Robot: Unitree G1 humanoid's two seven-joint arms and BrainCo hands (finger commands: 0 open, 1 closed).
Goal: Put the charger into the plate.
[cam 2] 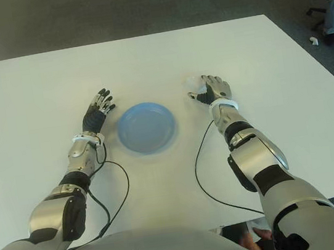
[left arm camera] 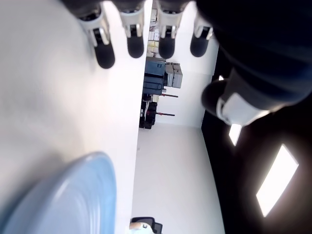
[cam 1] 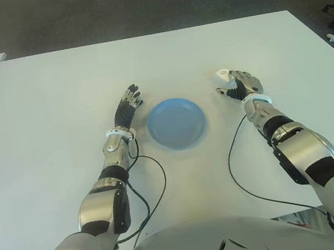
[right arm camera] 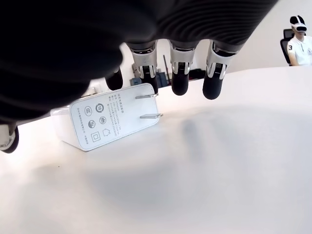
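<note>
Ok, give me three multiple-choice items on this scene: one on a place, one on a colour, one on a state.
1. Where is the charger?
A. On the plate
B. On the table under the right hand's fingers
C. By the left hand

2. What colour is the plate?
A. Blue
B. Red
C. Black

3. What is the left hand doing?
A. Gripping the charger
B. Open, holding nothing
C. Lifting the plate

Answers:
1 B: the right wrist view shows it lying on the table beneath the right hand.
2 A: both eye views show a blue plate between the hands.
3 B: its fingers are spread left of the plate, with nothing in them.
</note>
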